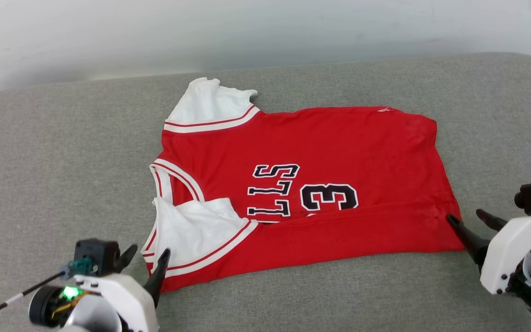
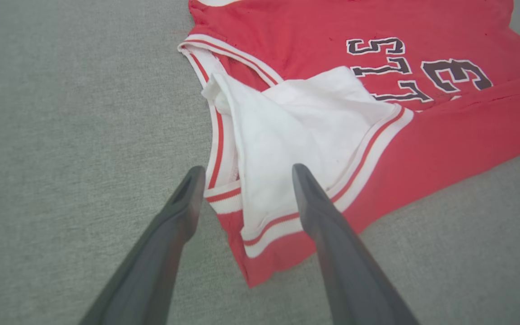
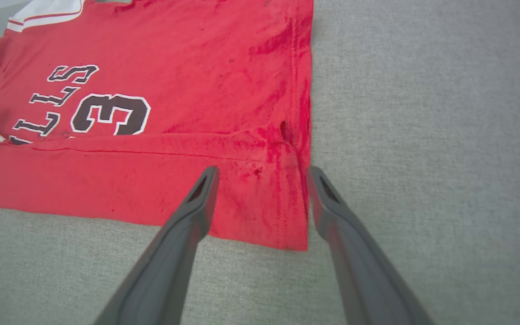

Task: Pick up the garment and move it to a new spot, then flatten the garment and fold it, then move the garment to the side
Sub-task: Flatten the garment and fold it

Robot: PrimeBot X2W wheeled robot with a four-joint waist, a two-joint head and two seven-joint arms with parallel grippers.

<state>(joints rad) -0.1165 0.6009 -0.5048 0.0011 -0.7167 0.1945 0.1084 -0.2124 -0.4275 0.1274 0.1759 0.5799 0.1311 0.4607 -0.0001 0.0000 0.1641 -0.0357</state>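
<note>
The garment [image 1: 339, 143], a red jersey with white sleeves and black lettering, lies on the grey cushion with its collar to the left. Its near long edge is folded up over the lettering, and one white sleeve [image 2: 296, 131] lies folded onto the chest. My left gripper [image 1: 148, 258] stands open at the garment's near left corner, its fingers straddling the striped sleeve trim [image 2: 244, 171] with nothing pinched. At the near right corner my right gripper [image 1: 468, 221] is open too, fingers on either side of the hem corner [image 3: 264, 198]. The cloth lies slack.
The grey cushion [image 1: 53, 175] spreads wide on all sides of the jersey, with bare fabric to the left, right and front. A pale wall [image 1: 265, 32] runs behind its far edge. A thin black cable [image 1: 12, 299] trails from my left wrist.
</note>
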